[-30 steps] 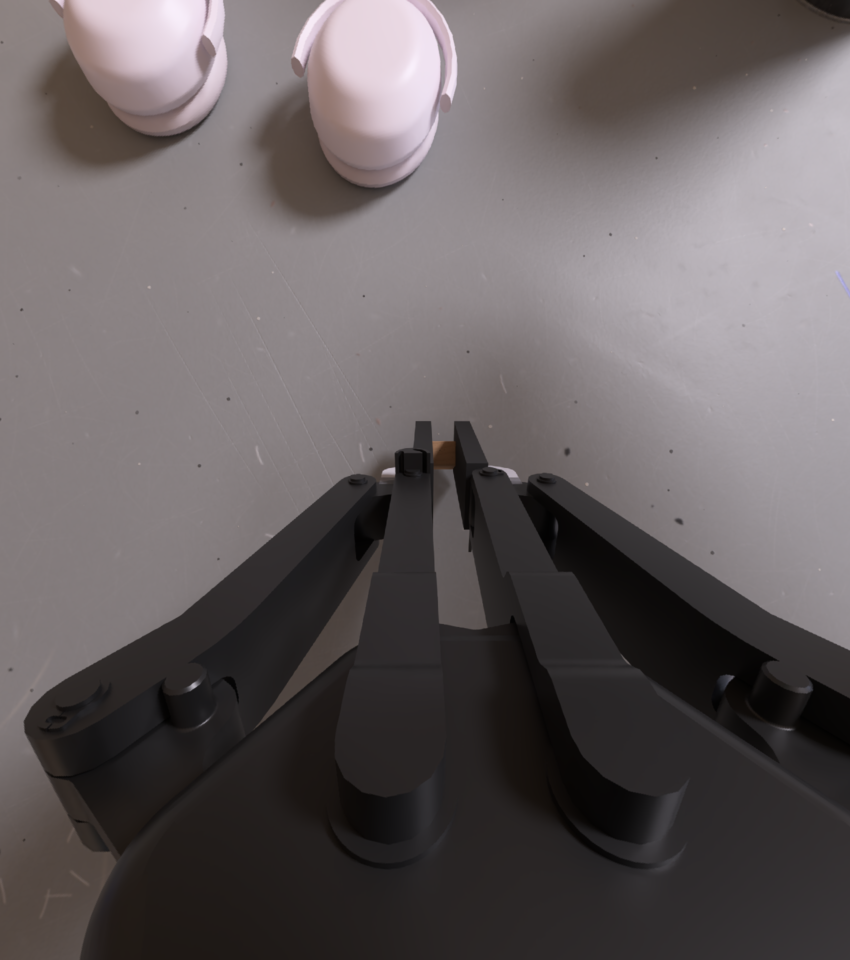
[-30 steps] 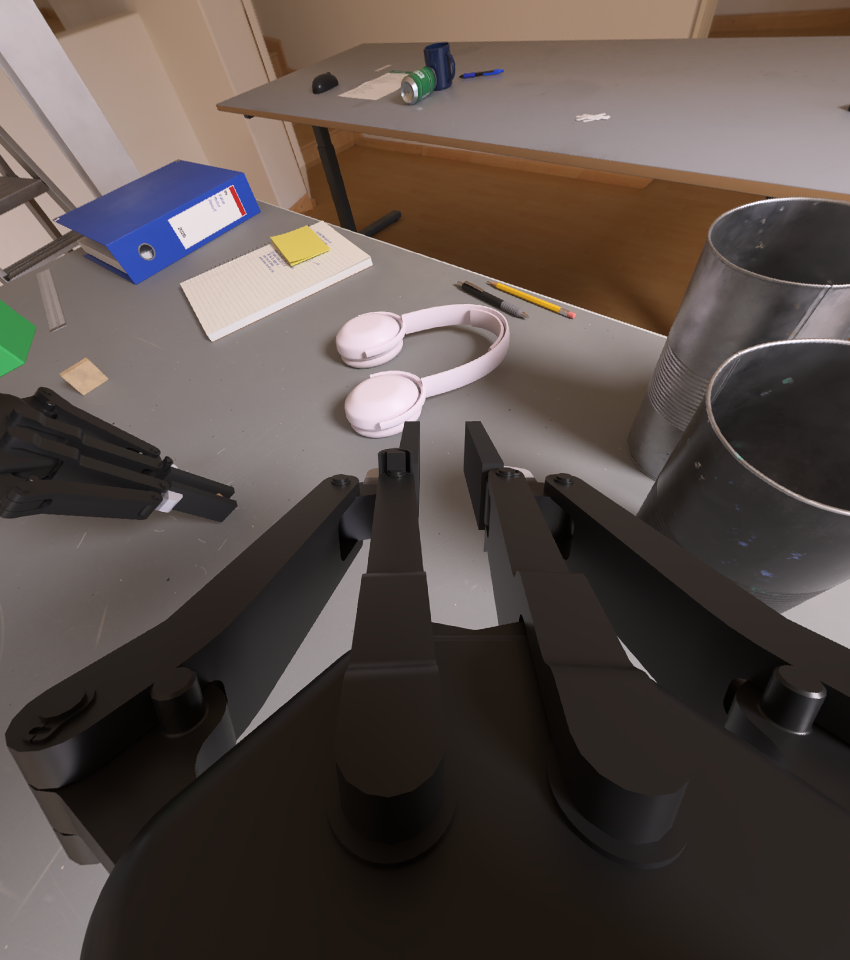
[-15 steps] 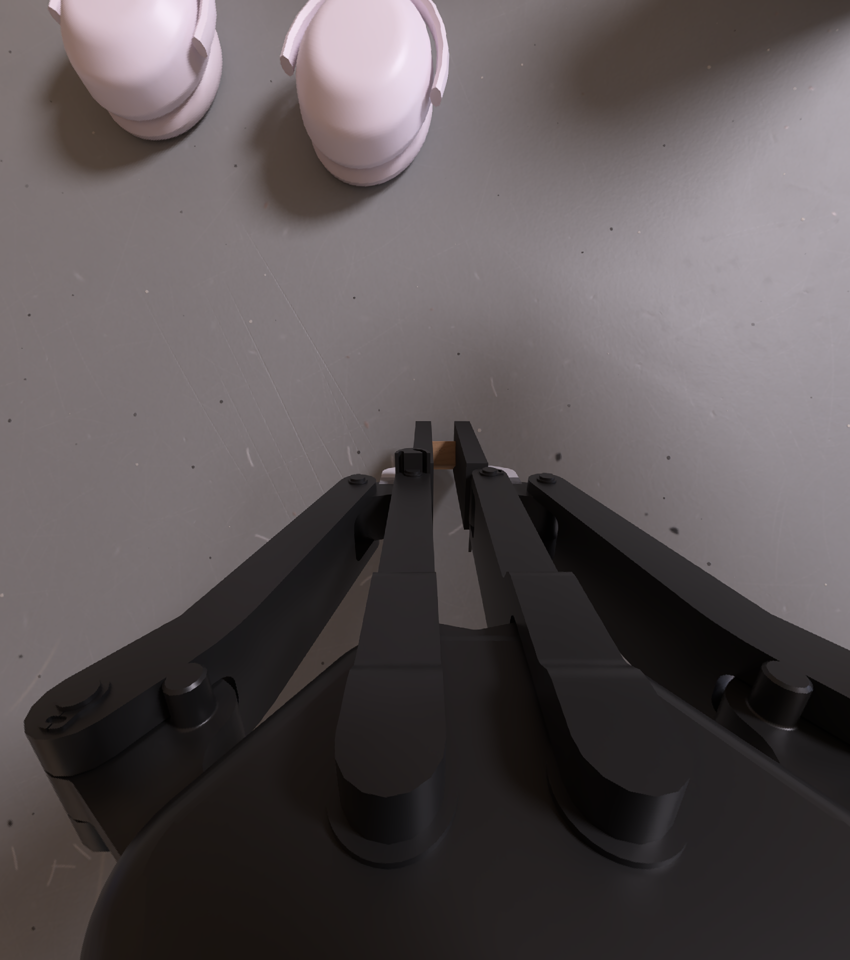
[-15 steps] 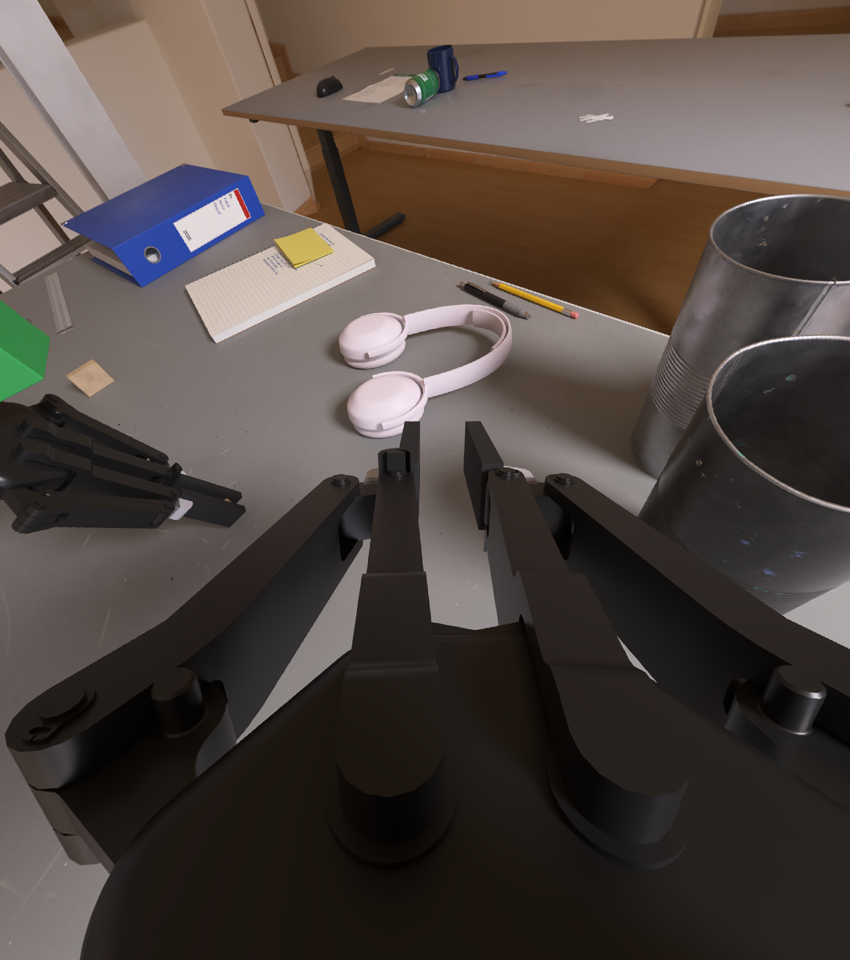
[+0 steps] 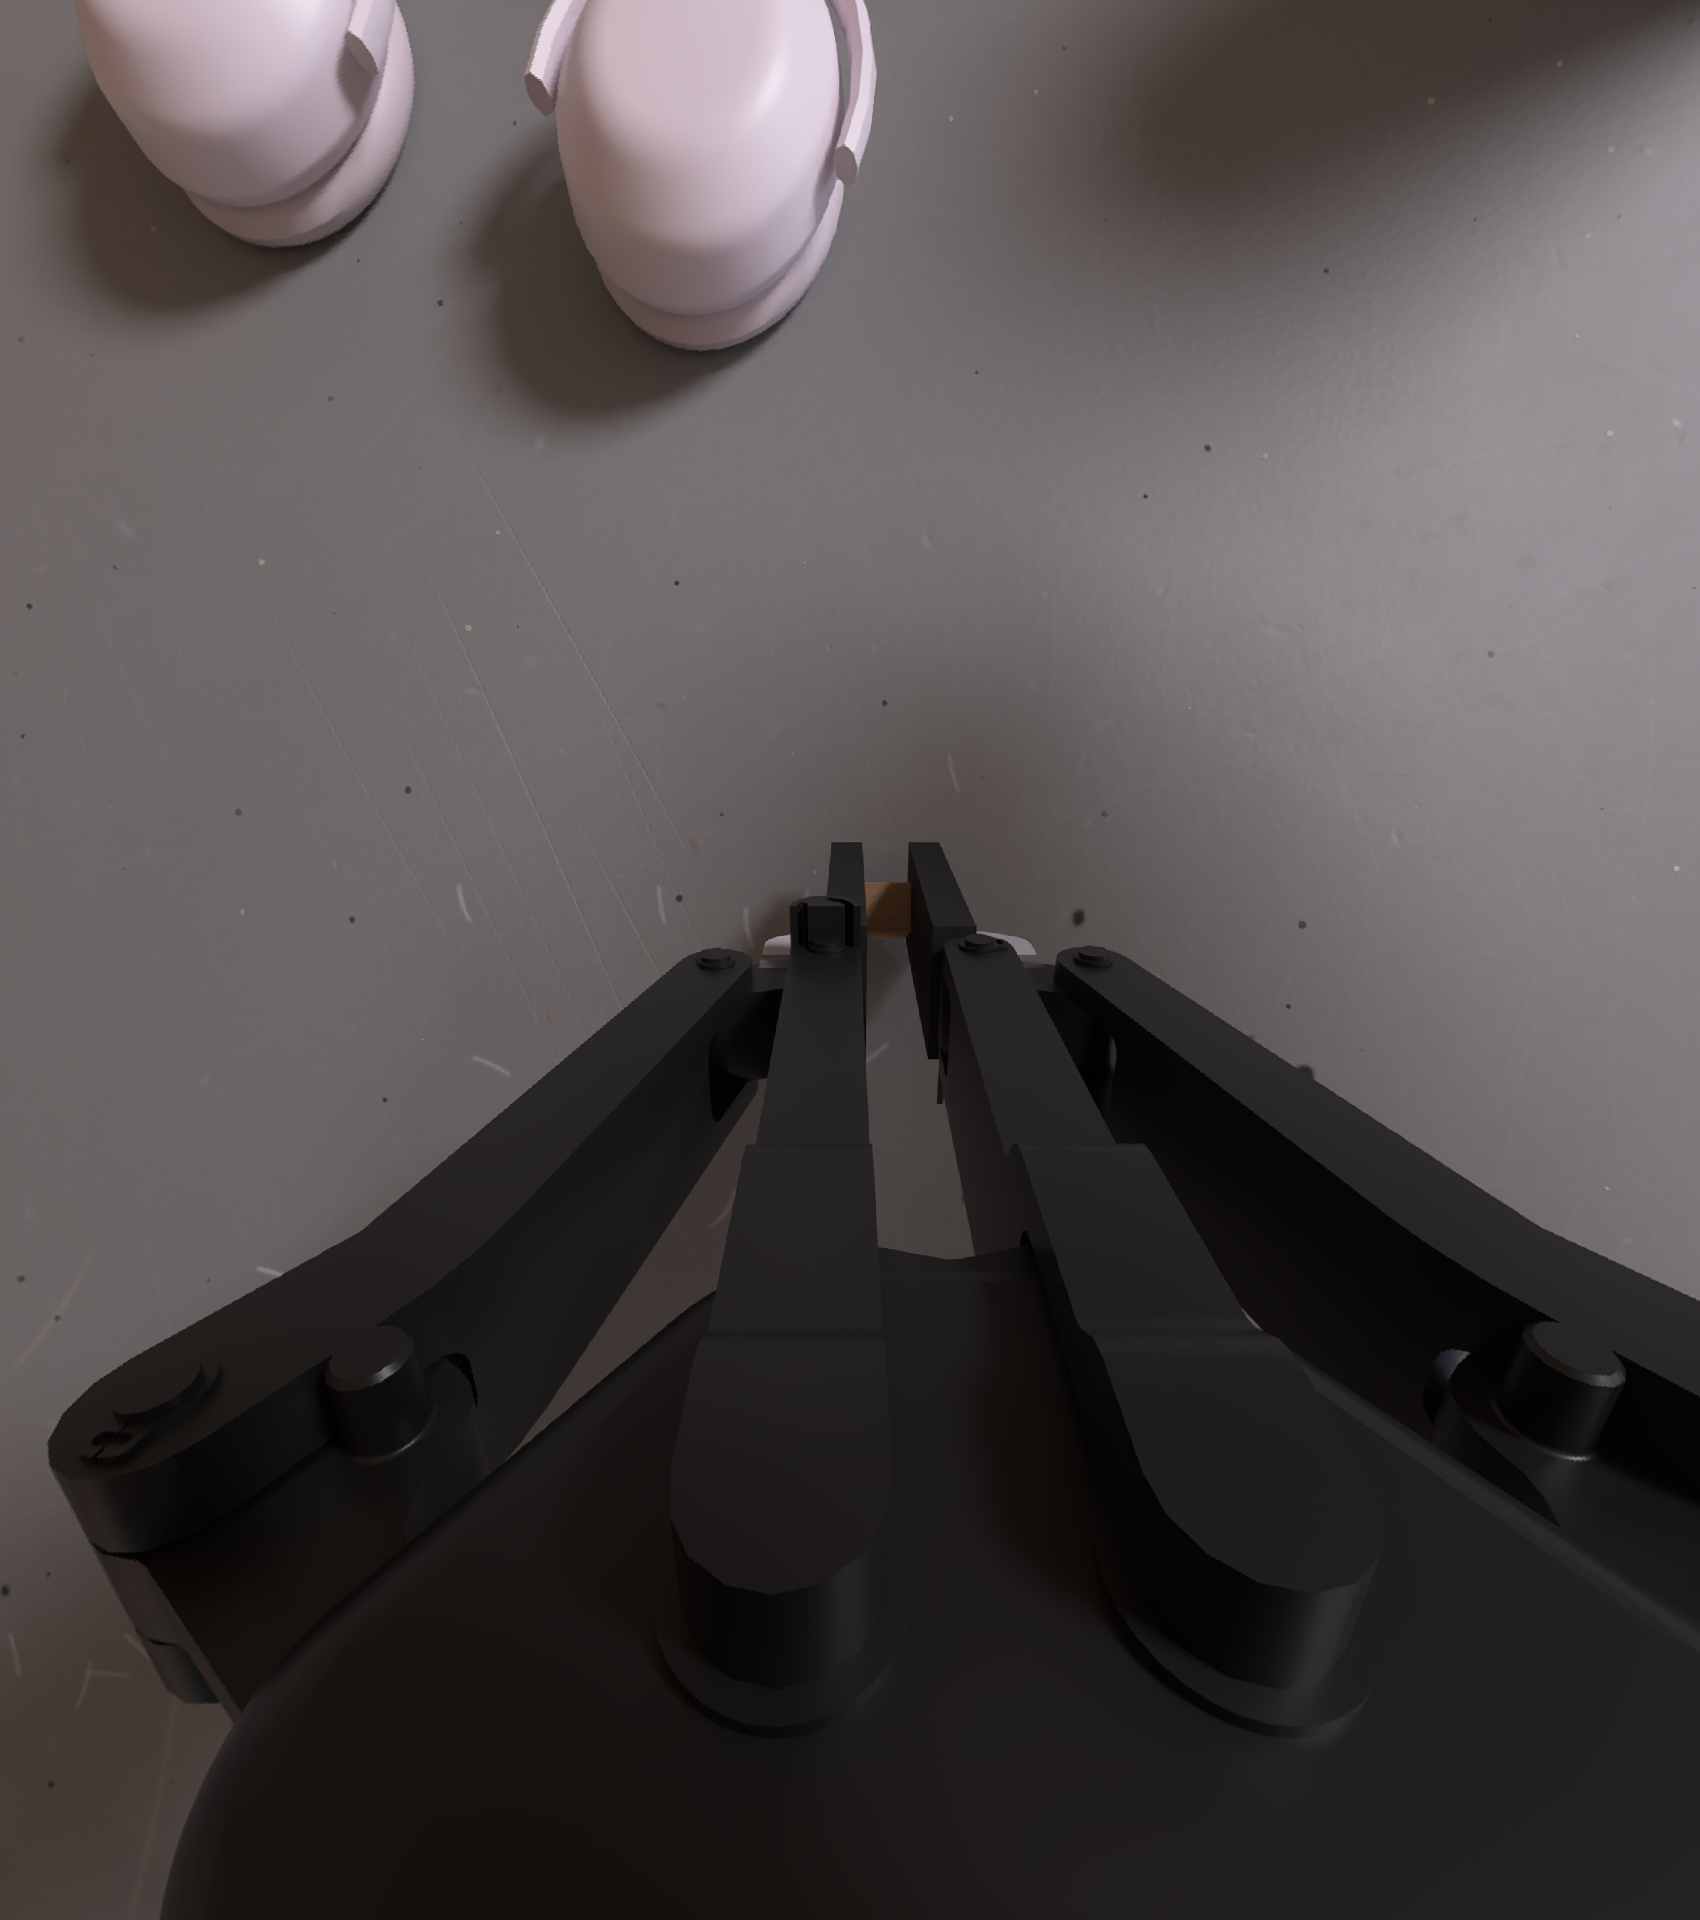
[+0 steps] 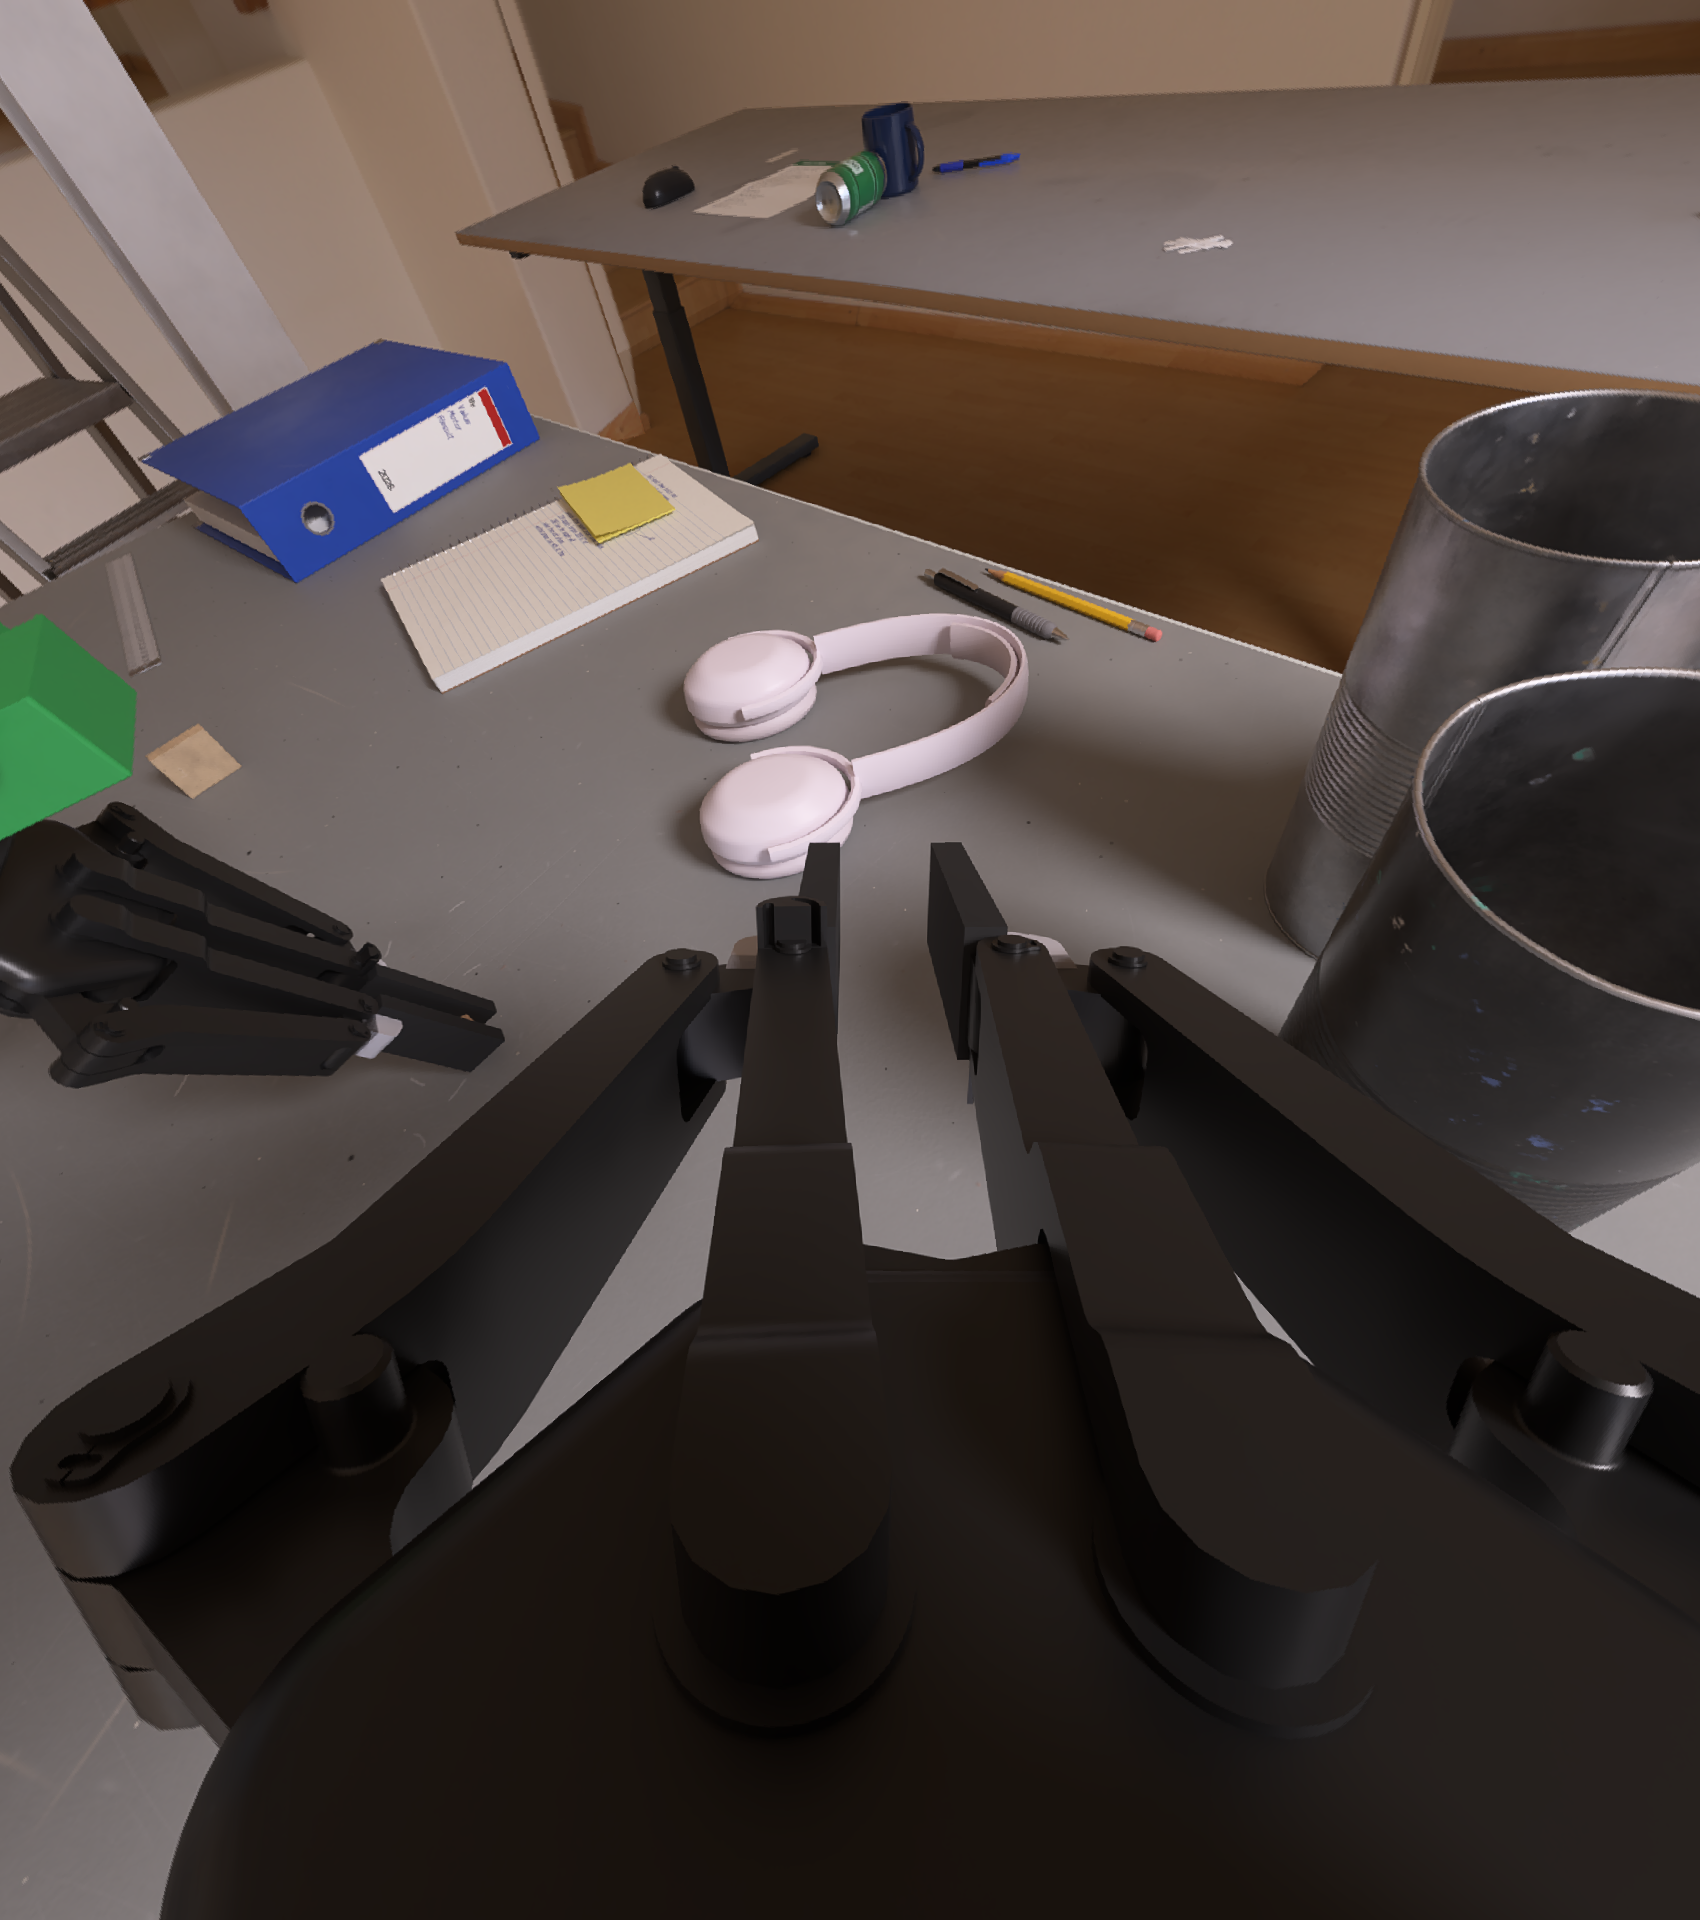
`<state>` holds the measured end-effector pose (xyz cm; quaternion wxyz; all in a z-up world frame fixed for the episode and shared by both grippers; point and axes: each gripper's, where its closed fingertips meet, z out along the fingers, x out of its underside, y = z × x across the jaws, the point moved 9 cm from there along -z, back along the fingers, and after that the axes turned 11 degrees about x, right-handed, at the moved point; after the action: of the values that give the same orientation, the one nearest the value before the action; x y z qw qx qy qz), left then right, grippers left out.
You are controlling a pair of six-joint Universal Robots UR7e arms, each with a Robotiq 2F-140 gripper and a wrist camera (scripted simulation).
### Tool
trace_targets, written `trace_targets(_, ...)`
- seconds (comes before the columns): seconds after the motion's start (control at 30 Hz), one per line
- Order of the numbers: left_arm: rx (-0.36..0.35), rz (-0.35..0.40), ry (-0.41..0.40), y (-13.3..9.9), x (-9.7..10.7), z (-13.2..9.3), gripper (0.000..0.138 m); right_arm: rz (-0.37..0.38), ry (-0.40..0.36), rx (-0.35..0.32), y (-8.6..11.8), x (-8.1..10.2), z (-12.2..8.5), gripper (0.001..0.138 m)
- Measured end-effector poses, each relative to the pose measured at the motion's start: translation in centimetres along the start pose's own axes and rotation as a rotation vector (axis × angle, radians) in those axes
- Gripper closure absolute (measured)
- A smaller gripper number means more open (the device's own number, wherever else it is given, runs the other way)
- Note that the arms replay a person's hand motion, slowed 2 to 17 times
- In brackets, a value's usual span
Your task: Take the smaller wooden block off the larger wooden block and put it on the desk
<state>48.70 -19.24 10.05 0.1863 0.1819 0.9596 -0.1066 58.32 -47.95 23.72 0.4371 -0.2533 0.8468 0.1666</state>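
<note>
Carrying the smaller wooden block [image 5: 888, 910], pinched as a tan sliver between the fingers [image 5: 846, 883] of the left gripper [image 5: 885, 881], above bare grey desk [image 5: 410, 675]. Judging by that, lifted clear already and now in the carry-and-lower step. Seen from the right wrist view, left gripper [image 6: 472, 1023] slanting low toward the desk [image 6: 513, 831], fingers drawn narrow on the block, tips near the surface but contact not discernible. Larger wooden block [image 6: 193, 761] lying flat on the far left of the desk, beside a green housing [image 6: 15, 727], well apart from the carried piece. Pink headphones [image 6: 856, 717] resting farther off, ahead of the left gripper, not in the way. Right gripper [image 6: 882, 873] idle, fingers narrowly parted around nothing, two metal bins [image 6: 1604, 935] at its right. Next, probably: easing down until the block sits on the desk, then spreading the fingers and drawing back without nudging it. Needs a gentle descent, since so small a piece could tip or stick to a pad on release.
</note>
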Motion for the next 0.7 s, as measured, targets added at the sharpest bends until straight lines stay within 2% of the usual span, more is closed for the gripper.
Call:
trace_targets(0.37, -0.027, -0.015, 0.023, -0.47, -0.26, 0.12, 0.127, 0.005, -0.011, -0.015, -0.04, 0.13, -0.21, 0.116)
trace_targets(0.7, -0.025, -0.058, 0.008, -0.57, -0.45, 0.27, 0.127, 0.011, -0.019, -0.023, -0.16, 0.26, -0.37, 0.116)
